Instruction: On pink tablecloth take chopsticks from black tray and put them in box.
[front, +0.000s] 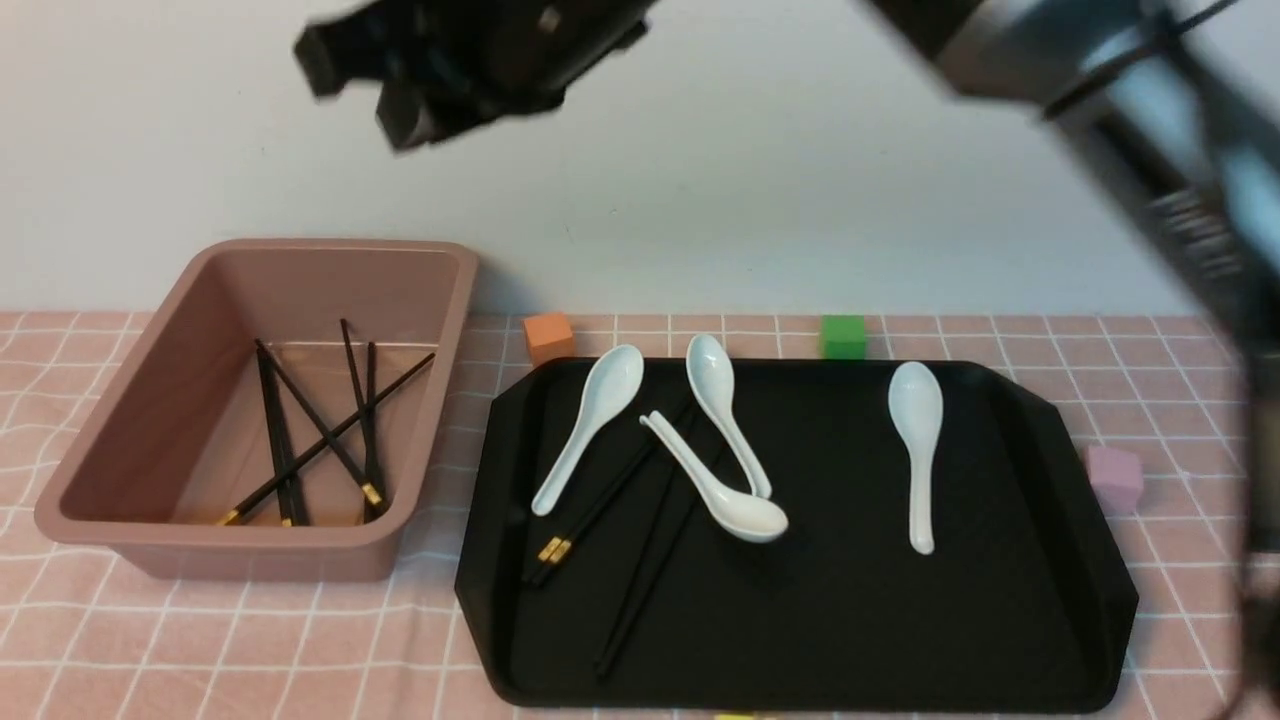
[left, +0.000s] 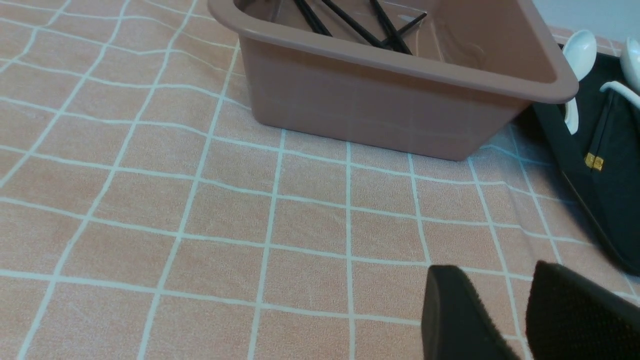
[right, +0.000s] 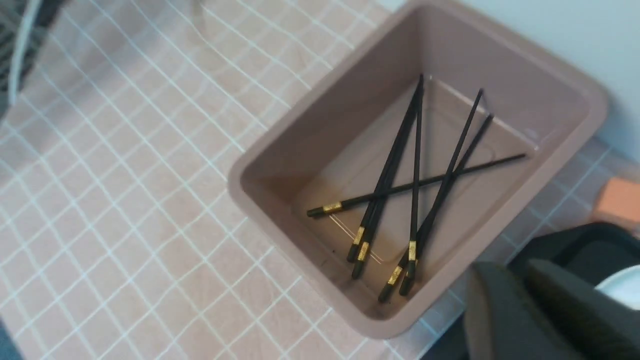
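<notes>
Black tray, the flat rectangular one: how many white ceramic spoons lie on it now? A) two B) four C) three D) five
B: the front view shows four white ceramic spoons on the flat black rectangular tray, three clustered with the black chopsticks in its left half, one alone to the right.

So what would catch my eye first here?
Probably the big black tray on the right of the pink checked cloth, with four white spoons bright against it and black chopsticks lying partly under them. Left of it, the pink box already holds a crossed heap of gold-banded chopsticks.
</notes>
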